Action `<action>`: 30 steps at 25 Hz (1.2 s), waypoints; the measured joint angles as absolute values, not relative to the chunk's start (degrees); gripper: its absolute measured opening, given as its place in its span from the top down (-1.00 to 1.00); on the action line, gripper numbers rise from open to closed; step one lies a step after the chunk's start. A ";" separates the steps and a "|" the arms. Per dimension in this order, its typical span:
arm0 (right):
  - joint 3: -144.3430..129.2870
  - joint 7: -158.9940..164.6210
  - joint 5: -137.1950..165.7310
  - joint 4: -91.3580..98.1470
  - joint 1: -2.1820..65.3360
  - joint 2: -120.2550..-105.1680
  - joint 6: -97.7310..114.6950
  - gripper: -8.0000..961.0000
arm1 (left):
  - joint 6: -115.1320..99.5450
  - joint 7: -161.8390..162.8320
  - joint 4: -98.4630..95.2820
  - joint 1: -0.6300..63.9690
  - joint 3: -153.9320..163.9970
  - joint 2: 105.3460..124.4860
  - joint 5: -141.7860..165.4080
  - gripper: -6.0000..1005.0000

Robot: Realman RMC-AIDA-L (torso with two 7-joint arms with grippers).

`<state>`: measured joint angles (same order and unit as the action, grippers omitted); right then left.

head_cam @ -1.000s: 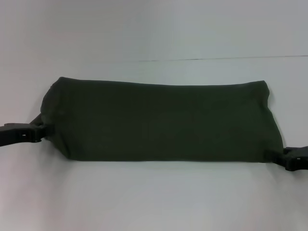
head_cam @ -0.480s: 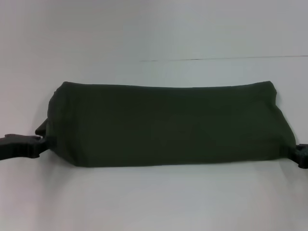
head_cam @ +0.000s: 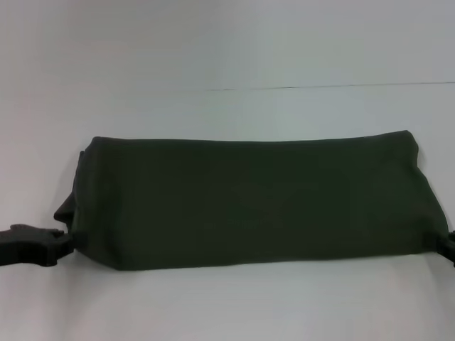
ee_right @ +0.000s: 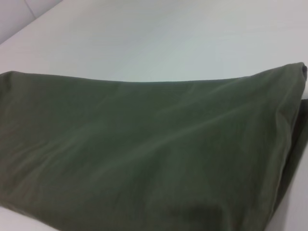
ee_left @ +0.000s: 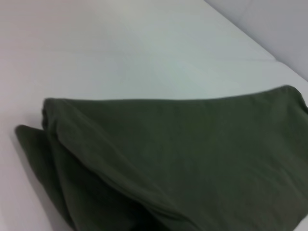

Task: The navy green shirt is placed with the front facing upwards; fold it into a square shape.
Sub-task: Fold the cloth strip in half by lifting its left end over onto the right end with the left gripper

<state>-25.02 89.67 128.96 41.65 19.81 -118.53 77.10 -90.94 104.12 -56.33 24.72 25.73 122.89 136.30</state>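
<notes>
Shirt (head_cam: 249,202): folded into a long band on white table (head_cam: 227,50). Left gripper (head_cam: 60,245) and right gripper (head_cam: 449,245) at its near corners; grip cannot be told. Step: sliding the folded shirt toward the near side. Next: likely crosswise fold.

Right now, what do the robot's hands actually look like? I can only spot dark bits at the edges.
Only a little shows. In the head view the left gripper is a matte black, blocky, angular piece with stepped edges, like moulded plastic. The right gripper is just a black sliver at the frame edge. No cables, markings or sleeves are visible, and the wrist views show none of the fingers.
</notes>
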 joint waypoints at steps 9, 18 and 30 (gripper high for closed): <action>-24.95 87.86 128.92 41.72 18.50 -118.54 78.84 0.92 | -94.82 103.47 -57.64 22.57 25.75 123.08 136.66 0.96; -21.57 86.38 128.87 41.72 17.74 -118.37 80.32 0.92 | -94.41 103.37 -57.76 22.09 25.75 123.14 136.68 0.96; -17.62 82.17 128.84 41.67 17.99 -117.29 84.55 0.55 | -95.53 104.34 -56.95 22.87 25.63 123.05 137.68 0.74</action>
<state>-17.62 82.17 128.84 41.68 17.99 -117.29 84.55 -95.53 104.34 -56.95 22.87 25.63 123.05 137.68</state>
